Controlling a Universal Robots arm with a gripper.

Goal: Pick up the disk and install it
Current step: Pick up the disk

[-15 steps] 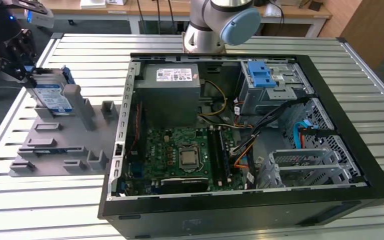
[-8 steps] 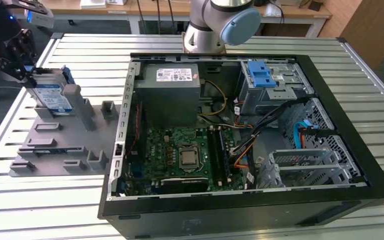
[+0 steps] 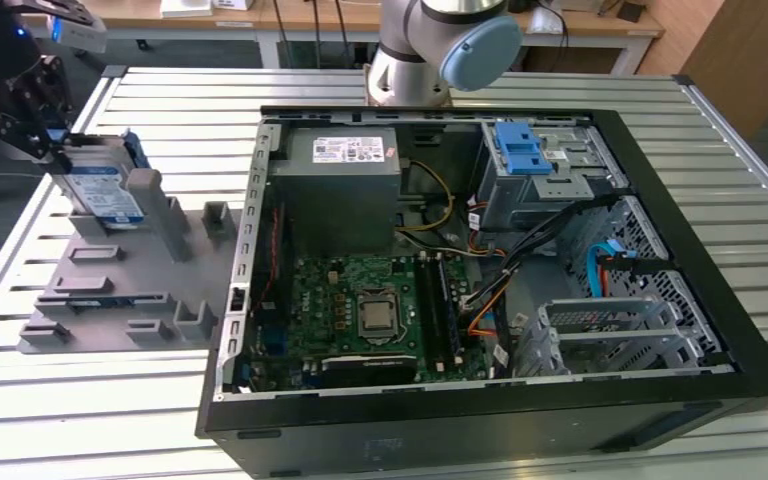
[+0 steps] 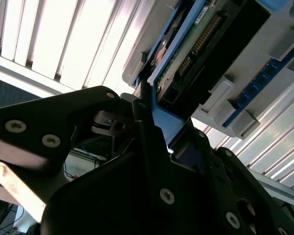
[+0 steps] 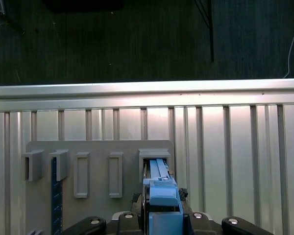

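Disk (image 3: 99,188) between gripper (image 3: 55,147) jaws

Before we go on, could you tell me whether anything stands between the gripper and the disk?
No, nothing visible: the black gripper has its jaws shut on the flat silver blue-framed disk at the grey plastic fixture.

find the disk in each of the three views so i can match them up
Exterior view: the disk stands on edge in the grey slotted holder, at the exterior view's left, outside the computer case.
First wrist view: the disk seen edge-on in the holder's end slot.
Second wrist view: the disk close up, circuit-board side showing, beside the holder's blocks.
Shared landmark: the grey slotted holder.
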